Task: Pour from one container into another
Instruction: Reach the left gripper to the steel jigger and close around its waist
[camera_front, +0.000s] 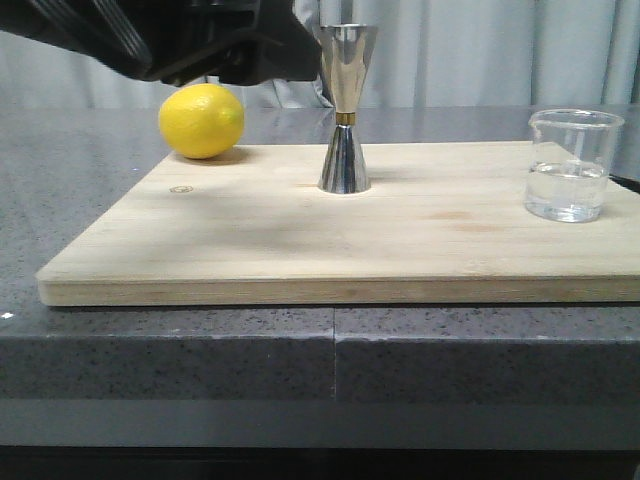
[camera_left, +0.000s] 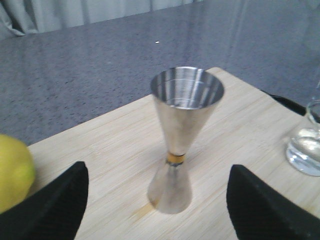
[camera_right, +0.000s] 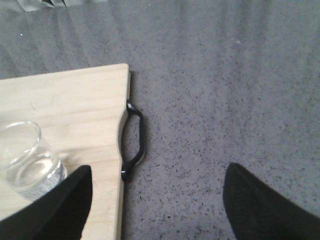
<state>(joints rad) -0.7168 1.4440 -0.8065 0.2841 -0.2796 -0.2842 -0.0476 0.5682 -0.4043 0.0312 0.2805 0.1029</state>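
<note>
Front view: the left arm (camera_front: 190, 40) is cropped by the top edge and hangs just above the lemon. The board (camera_front: 340, 240) runs past the right edge. Left wrist view: lemon and beaker (camera_left: 306, 145) cropped at opposite edges. Right wrist view: beaker cropped; graduation marks unreadable throughout.

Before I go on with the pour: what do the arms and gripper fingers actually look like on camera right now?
Both grippers have matte black, wedge-shaped fingers: the left gripper flanks the jigger, and the right gripper's fingers look the same. In the front view the left arm is a glossy black housing with ribbed grooves. No cables or markings are visible.
</note>
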